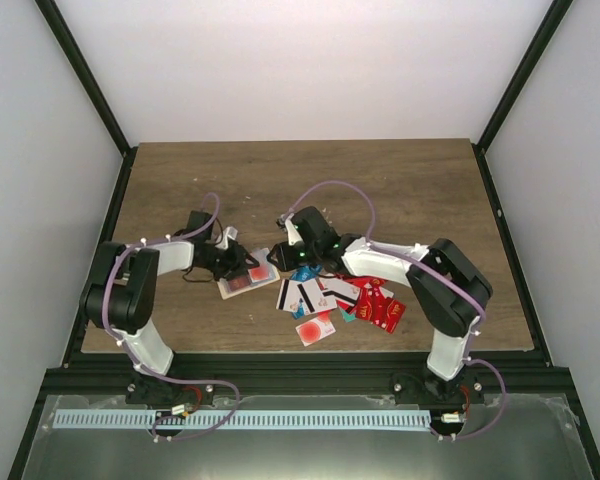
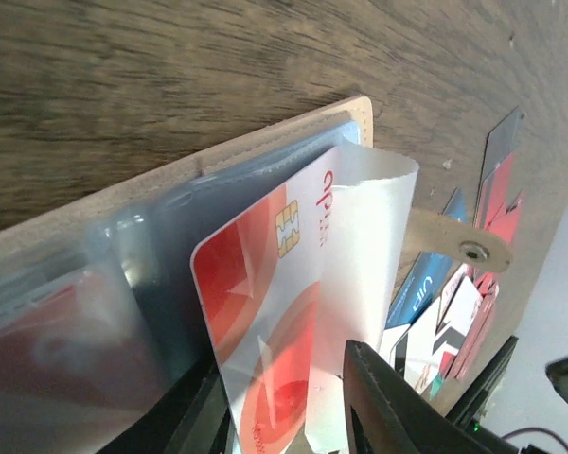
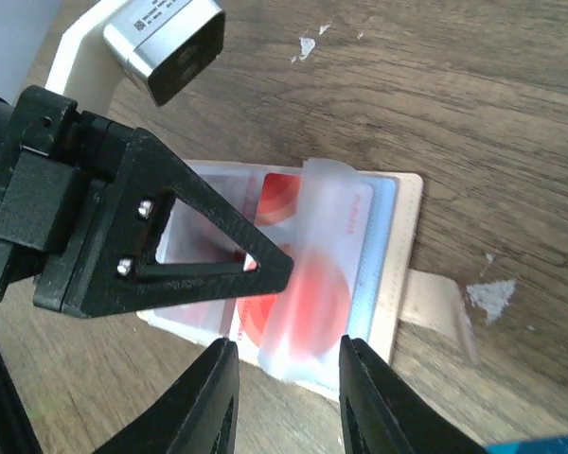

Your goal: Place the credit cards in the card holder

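Observation:
The tan card holder (image 1: 242, 285) lies open on the table, its clear sleeves facing up. A white and red credit card (image 2: 265, 284) with a chip sits partly in one sleeve. My left gripper (image 1: 242, 265) is at the holder with its jaws apart (image 2: 284, 378), and the card and a loose sleeve flap stand between them. My right gripper (image 1: 278, 256) is open (image 3: 289, 364) at the holder's (image 3: 407, 246) near edge, where a raised sleeve ends between its fingers. The remaining credit cards (image 1: 350, 300) lie in a heap to the right.
The holder's snap tab (image 3: 440, 303) sticks out flat toward the heap. One white and red card (image 1: 315, 328) lies apart near the table's front edge. In the right wrist view, the left gripper's black finger (image 3: 199, 246) reaches over the holder. Dark frame posts border the table.

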Controlling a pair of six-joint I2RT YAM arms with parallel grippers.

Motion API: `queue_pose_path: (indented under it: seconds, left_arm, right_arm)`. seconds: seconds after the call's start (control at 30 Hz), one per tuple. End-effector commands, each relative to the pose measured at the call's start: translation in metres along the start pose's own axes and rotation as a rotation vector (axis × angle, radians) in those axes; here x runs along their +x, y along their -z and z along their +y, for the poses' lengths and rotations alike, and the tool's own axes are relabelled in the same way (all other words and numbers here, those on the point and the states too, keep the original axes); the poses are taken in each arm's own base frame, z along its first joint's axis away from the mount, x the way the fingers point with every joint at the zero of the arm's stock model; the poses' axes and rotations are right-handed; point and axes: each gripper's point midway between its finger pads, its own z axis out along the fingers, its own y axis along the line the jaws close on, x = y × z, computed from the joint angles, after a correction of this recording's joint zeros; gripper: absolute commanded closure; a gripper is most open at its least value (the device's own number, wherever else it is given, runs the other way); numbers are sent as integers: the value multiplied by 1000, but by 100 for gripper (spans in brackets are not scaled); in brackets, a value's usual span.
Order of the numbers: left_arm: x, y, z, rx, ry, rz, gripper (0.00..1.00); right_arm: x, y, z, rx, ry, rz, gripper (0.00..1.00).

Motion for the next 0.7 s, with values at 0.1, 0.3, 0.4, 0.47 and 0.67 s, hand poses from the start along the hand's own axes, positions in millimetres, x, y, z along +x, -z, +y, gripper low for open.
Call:
queue_pose_path:
  seconds: [0.1,0.3,0.4,0.47,0.67]
  left_arm:
    - [-1,15,2,-85,-18,-25,57]
    - [6,26,-12,-49,-28,-27,46]
    - [11,30,-17,-33,-30,-25,40]
    - [12,34,-20,-30,-39,-30,38]
    - [4,52,-23,-112,-100,-94,38]
  right_arm:
    - [7,21,-1,32,-3,-4,68]
    - [6,33,0,40,1,-24,68]
    - [6,34,1,37,-1,-28,68]
    - [3,34,2,35,0,-35,68]
    - [-4,32,15,-24,-7,-40,67]
